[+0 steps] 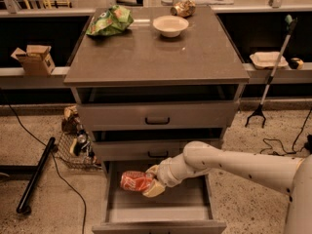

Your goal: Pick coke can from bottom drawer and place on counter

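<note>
Jaws, first entry: how did they stand? (M.)

Closed onto the coke can (132, 180), one finger (152, 170) above its right end and one below. The can lay on its side, raised off the floor of the bottom drawer (161, 203), which was pulled open. (T.)

Gripper position? (M.)

Gripper (150, 181) sat over the open drawer at 6 o'clock of the view, the can at its 9 o'clock. The arm entered from 4 o'clock. (T.)

Counter? (M.)

Counter (156, 57) was above the drawers at 12 o'clock of the gripper. It carried a green snack bag (109, 21) at its 11 o'clock corner, a pale bowl (170, 26) near 12 o'clock, and a brownish-gold can (183, 8) just behind the bowl. (T.)
</note>
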`<state>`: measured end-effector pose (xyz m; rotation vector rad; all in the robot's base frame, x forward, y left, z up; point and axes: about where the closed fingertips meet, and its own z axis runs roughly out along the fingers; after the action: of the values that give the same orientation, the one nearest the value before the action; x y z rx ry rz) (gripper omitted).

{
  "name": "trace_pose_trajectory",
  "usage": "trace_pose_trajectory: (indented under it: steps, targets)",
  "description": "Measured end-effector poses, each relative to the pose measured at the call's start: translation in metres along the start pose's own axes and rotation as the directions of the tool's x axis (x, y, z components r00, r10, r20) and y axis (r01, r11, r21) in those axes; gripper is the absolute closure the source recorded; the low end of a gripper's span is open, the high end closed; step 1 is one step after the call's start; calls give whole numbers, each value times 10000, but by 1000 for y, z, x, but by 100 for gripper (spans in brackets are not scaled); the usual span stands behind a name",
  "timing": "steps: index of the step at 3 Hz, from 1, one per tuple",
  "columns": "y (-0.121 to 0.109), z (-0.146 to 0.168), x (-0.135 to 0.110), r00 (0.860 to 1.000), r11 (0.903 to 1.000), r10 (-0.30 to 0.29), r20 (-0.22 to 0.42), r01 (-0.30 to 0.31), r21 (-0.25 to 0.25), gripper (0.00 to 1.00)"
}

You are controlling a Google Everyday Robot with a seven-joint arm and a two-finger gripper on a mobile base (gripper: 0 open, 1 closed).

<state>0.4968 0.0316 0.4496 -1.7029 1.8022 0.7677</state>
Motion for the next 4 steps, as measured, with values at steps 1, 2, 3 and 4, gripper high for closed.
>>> trace_pose_trajectory:
  steps: [1,2,3,4]
  targets:
    - [0,0,0,10000,10000,0,0,0,-1,100]
    - [4,-24,-23,9994,9985,-320,-92,315,-447,100]
    - [12,-61,-63,9949,9942,-703,-725,640,-861,100]
    - [16,-103,-108,9846,9874,-1141,-1326,976,-1249,100]
